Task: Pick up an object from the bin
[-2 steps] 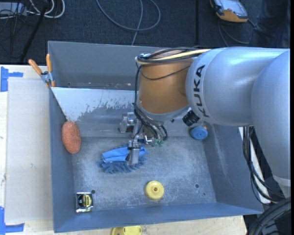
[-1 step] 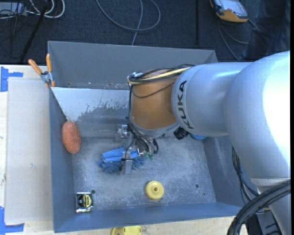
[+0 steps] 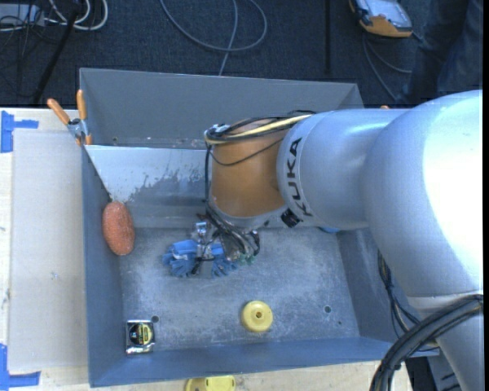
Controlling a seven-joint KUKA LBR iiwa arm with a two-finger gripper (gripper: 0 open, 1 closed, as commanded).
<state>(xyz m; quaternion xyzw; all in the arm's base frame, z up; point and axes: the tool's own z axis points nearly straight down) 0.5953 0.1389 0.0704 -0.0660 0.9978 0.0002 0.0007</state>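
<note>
Yellow-and-black tape measure (image 3: 140, 335) lies front-left of the blue crumpled thing (image 3: 179, 261), and a yellow disc (image 3: 257, 316) front-right. The gripper (image 3: 224, 249) is down at that mid-bin blue thing's right side, its grip impossible to tell. An orange-brown oval lump (image 3: 118, 228) lies farther left.

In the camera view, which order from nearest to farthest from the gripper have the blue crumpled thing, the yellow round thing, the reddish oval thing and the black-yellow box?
1. Blue crumpled thing, at the gripper, mid-bin.
2. Yellow round thing, toward the front wall.
3. Reddish oval thing at the left wall and black-yellow box in the front-left corner: too close to call.
</note>
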